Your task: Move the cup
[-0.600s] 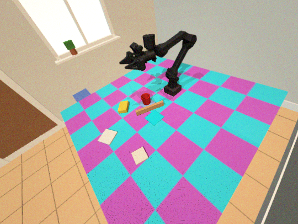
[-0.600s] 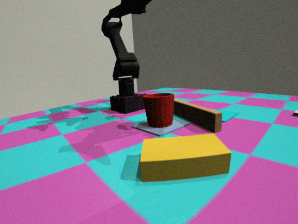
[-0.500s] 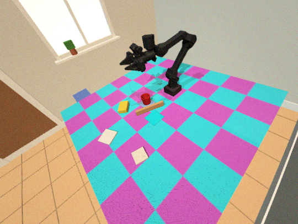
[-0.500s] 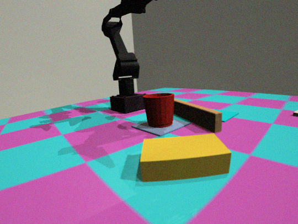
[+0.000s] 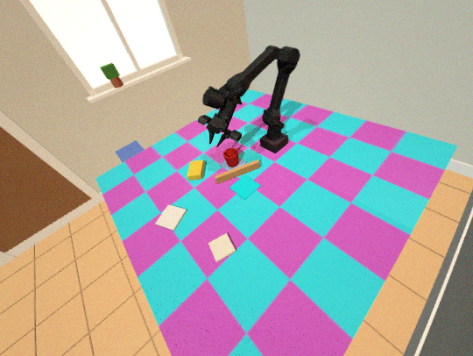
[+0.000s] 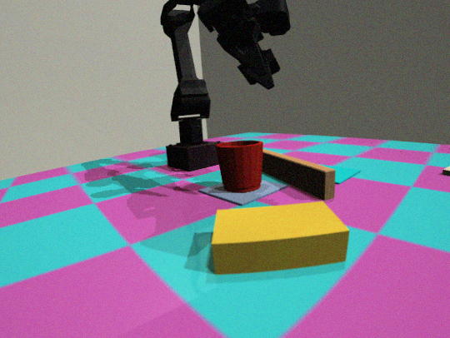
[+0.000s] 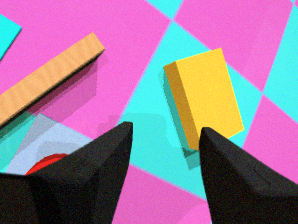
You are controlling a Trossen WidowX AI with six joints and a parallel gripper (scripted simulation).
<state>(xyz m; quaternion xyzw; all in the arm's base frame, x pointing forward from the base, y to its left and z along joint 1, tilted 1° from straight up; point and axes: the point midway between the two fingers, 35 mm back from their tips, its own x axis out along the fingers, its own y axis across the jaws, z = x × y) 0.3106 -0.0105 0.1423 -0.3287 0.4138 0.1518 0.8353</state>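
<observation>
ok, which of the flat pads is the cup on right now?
The pale blue-grey pad, between the yellow block and the wooden bar. The red cup stands on it; the teal pad past the bar is bare.

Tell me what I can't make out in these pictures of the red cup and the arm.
- Marbles: none visible; the cup wall hides its inside in the exterior view, and it is too small in the top view.
- Cup in the wrist view: mostly hidden behind one finger of the tool.
- Arm's upper part: cut off by the exterior view's top edge.
</observation>
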